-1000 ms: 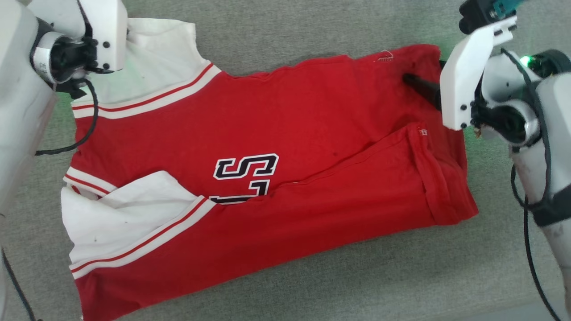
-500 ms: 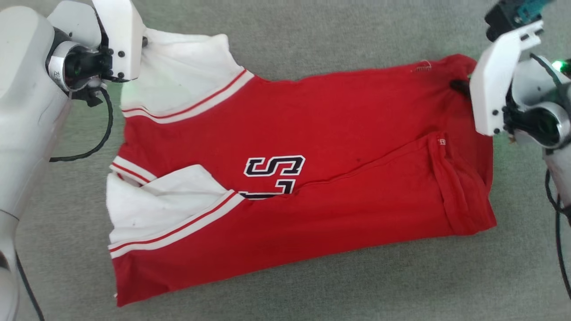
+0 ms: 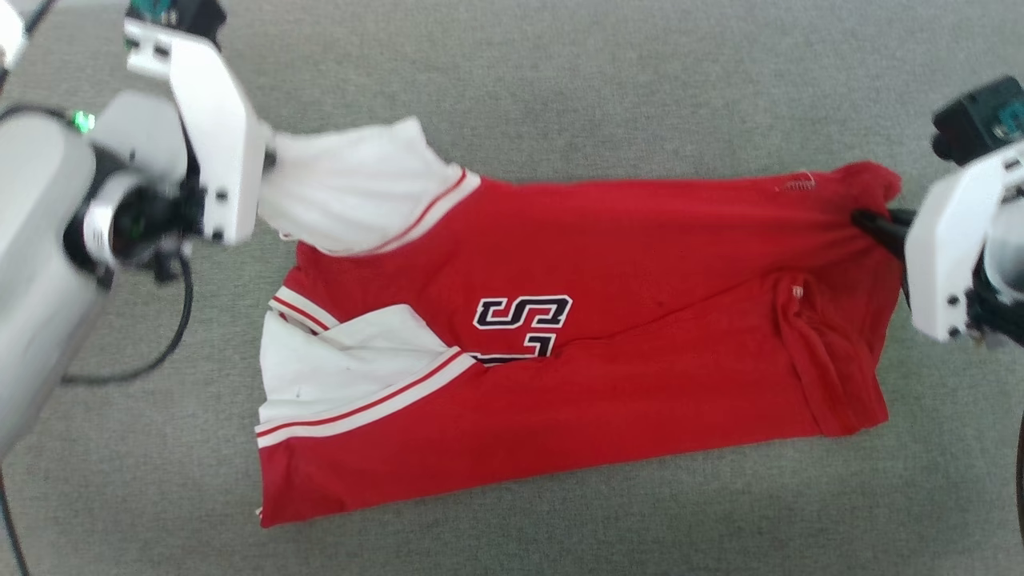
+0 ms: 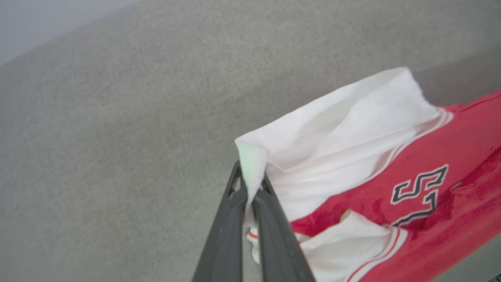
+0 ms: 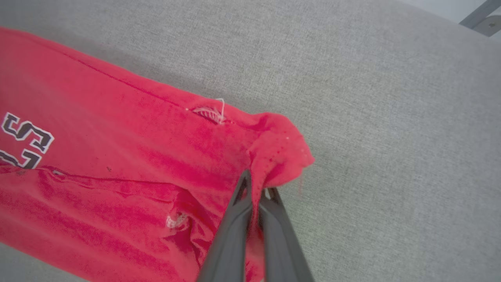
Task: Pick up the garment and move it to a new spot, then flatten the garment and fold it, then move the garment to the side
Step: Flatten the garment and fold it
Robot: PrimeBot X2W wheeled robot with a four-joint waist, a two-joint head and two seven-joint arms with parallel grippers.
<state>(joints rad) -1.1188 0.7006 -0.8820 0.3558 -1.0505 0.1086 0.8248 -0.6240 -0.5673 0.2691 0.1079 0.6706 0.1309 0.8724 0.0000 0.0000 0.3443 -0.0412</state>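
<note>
Red garment (image 3: 640, 264): laid out on grey cloth surface (image 3: 560, 80), middle of head view, long axis running left to right; near edge folded over towards the middle, leaving a slanted crease.
Upper white sleeve (image 3: 360, 188): at far left corner, lifted off the surface and pulled into a peak.
Lower white sleeve (image 3: 344, 368): lying flat on top of the red body, striped seam showing.
Lettering (image 3: 524, 312): dark with white outline, mid-chest, lower part covered by the fold.
Left gripper (image 4: 250, 184): clenched on the tip of the upper white sleeve, cloth pinched between both dark fingers.
Right gripper (image 5: 256, 186): clenched on the bunched red corner at far right end; fabric gathered into a small lump above the fingertips.
Far edge: drawn fairly straight between the two grips, faint ripples running towards the right corner.
Black cable (image 3: 172, 336): looping beside the left arm, over the surface left of the garment.
</note>
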